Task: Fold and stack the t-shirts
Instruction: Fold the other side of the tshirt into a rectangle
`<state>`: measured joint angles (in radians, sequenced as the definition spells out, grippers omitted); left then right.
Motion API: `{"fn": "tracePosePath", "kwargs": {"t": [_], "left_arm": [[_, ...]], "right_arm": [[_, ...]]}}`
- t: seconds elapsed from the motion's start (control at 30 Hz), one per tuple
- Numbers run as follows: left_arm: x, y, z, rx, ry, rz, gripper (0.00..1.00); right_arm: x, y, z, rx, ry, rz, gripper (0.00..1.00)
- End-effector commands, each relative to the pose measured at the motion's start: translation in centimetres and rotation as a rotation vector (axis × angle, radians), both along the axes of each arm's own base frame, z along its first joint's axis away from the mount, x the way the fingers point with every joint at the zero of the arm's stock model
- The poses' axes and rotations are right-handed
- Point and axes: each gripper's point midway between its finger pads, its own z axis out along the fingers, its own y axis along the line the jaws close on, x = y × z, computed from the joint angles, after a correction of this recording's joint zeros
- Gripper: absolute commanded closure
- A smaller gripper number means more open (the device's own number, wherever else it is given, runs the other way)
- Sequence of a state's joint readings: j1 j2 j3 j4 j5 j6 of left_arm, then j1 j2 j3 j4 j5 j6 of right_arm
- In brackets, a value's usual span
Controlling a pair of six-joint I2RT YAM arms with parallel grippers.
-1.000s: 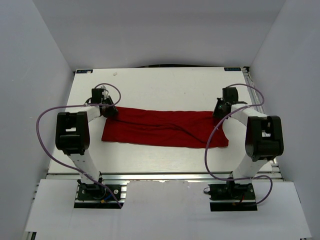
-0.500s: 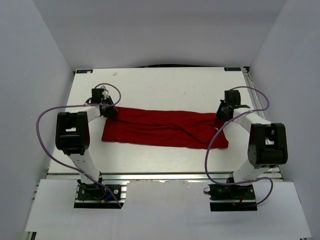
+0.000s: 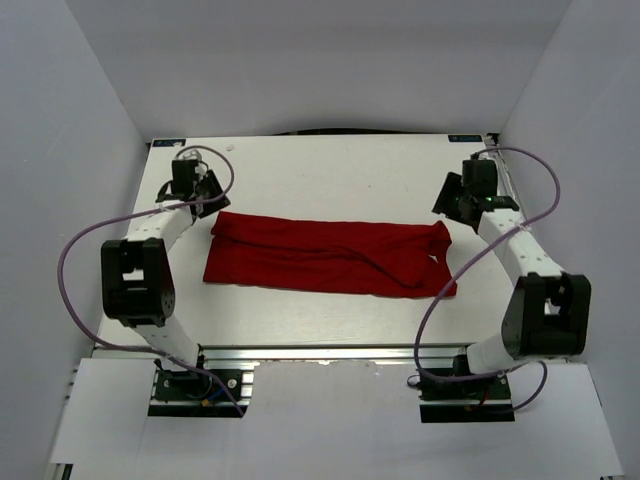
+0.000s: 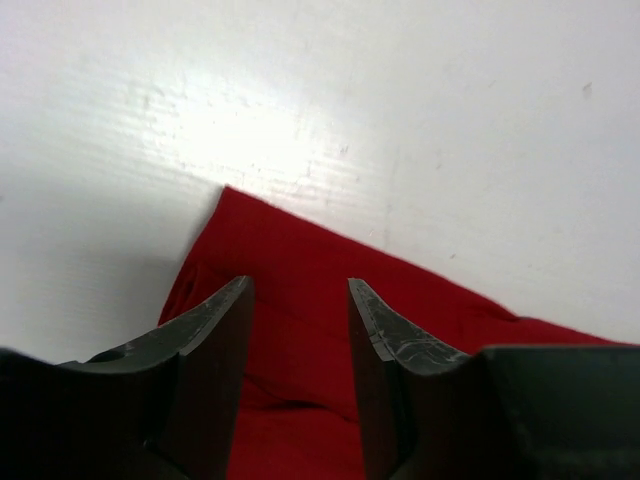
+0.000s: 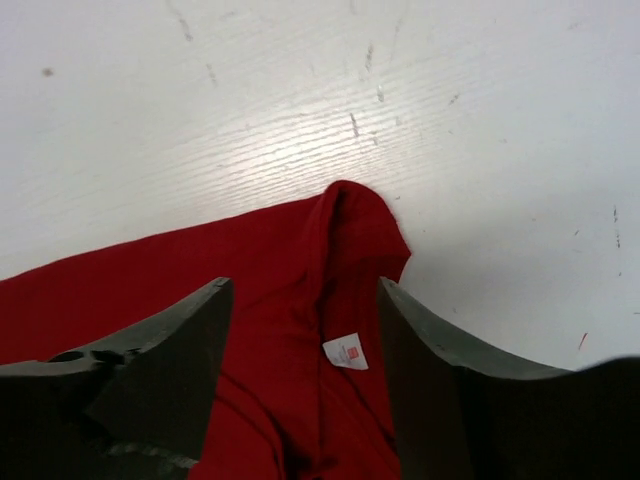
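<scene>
The left arm [image 3: 160, 226] reaches far out, and the right arm [image 3: 515, 245] does too. The left tool [image 4: 298, 285] has its two fingers spread apart. The right tool [image 5: 305, 285] is spread even wider.

- white worktop [image 3: 330, 170], kinda scuffed and scratched up close
- red shirt [image 3: 320, 255] lying flat on it, folded into a long strip running left to right
- little white tag [image 5: 347, 352] showing near its right end
</scene>
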<state>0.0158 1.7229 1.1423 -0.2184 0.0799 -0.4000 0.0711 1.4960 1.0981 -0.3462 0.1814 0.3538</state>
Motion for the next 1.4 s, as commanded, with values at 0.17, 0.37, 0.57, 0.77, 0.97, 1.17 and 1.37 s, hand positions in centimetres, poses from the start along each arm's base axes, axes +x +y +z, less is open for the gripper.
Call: {"fn": "tracePosePath", "kwargs": {"t": [0.17,0.37,0.57,0.77,0.97,1.17,1.37], "left_arm": [[-1.4,3.2,4.1,0.147,-0.01,0.106,0.53],[-2.2,4.3,2.2,0.185,0.041,0.155,0.56],[-2.5,4.4,0.2,0.19,0.094,0.158,0.63],[-3.6,4.4,-1.4,0.186,0.143,0.161,0.63],[-3.7,3.7,-2.9,0.158,0.16,0.135,0.61],[-2.2,2.9,-3.4,0.119,0.125,0.11,0.61],[-1.6,2.6,-4.5,0.114,0.14,0.086,0.67]], "right_arm": [[-3.0,6.0,3.8,0.163,-0.094,0.272,0.57],[-3.3,12.0,3.0,0.14,-0.068,0.424,0.59],[-3.5,14.8,0.7,0.144,-0.025,0.474,0.6],[-4.2,16.2,-2.3,0.108,0.031,0.5,0.6],[-4.6,16.5,-4.2,0.076,0.061,0.497,0.59],[-4.8,16.3,-5.1,0.06,0.075,0.49,0.6],[-4.7,16.1,-5.5,0.044,0.084,0.484,0.59]]}}
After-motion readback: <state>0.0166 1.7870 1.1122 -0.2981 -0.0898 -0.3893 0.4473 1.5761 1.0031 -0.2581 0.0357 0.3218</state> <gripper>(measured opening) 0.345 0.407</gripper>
